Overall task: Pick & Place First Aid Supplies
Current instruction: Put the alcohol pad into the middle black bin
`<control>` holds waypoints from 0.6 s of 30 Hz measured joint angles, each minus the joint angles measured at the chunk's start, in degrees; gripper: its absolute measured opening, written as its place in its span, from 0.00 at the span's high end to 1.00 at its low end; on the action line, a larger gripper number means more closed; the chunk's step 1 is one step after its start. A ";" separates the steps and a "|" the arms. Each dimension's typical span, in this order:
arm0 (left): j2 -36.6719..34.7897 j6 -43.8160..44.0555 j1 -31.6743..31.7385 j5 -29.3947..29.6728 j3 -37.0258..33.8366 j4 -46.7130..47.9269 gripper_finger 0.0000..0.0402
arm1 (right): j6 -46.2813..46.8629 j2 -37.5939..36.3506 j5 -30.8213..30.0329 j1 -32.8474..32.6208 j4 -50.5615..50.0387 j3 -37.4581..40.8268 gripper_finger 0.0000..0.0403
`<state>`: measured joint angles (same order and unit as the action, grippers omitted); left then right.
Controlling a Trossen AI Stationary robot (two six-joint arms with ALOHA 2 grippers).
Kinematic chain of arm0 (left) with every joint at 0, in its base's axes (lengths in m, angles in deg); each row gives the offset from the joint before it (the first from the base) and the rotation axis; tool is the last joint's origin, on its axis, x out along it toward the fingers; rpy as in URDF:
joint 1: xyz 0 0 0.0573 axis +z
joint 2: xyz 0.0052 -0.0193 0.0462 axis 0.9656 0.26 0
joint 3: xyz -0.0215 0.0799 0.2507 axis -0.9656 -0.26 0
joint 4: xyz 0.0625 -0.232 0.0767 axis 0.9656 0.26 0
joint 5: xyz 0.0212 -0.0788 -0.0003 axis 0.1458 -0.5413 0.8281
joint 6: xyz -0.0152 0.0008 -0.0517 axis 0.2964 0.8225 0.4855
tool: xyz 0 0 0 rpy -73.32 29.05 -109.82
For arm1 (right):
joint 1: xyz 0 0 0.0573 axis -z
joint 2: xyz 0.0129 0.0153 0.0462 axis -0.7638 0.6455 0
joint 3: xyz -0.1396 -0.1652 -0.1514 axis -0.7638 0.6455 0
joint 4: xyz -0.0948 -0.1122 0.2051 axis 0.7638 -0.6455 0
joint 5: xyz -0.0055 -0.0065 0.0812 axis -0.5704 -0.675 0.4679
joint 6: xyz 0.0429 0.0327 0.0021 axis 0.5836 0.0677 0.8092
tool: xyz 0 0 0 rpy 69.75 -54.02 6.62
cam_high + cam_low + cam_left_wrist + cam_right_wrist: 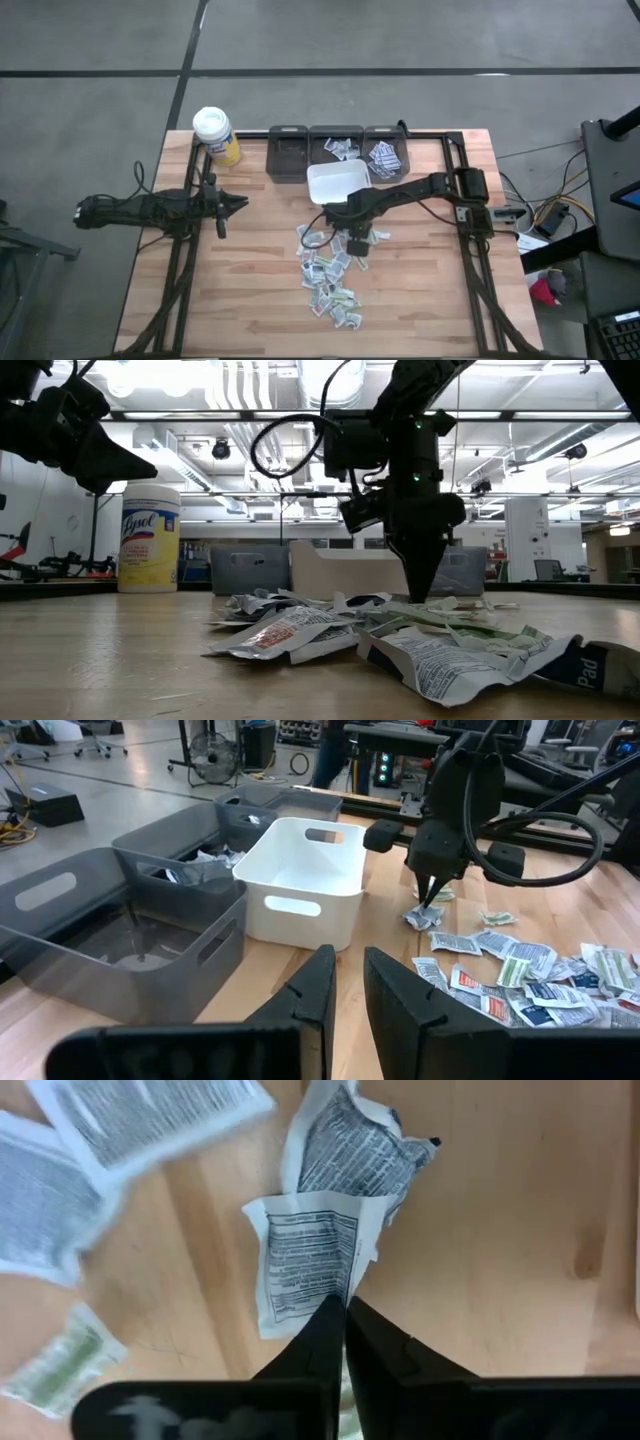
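Note:
The first aid supplies [330, 275] are small flat paper packets lying in a loose pile on the wooden table, right of centre. My right gripper [358, 240] stands over the pile's far end, pointing down, shut on a white packet with black print [305, 1260]. A crumpled packet [360, 1150] lies just beyond it. More packets lie in two grey bins [337, 148] at the far edge. My left gripper [240, 203] waits at the table's left, raised and open, with nothing between its fingers [325, 980]. My right gripper pinches the printed packet by one edge [335, 1292] between its two fingers. The fingers come from above and point down. The rest of the packet spreads out flat from the fingertips and lies on the table among the other packets [425, 915].
A white bin [337, 183] stands just beyond the pile, with three grey bins [290, 155] in a row behind it. A yellow bottle with a white lid [215, 135] stands at the far left corner. Bare wood lies at the near left.

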<state>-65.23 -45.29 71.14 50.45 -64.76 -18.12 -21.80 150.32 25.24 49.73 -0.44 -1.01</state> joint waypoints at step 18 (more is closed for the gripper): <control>0.00 0.11 0.00 -0.07 0.00 0.00 0.87 | -5.92 -0.50 4.60 -0.03 -13.69 -12.61 0.98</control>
<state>-65.23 -45.19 71.14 50.38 -64.76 -18.12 -27.73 149.82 29.84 49.70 -14.13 -13.62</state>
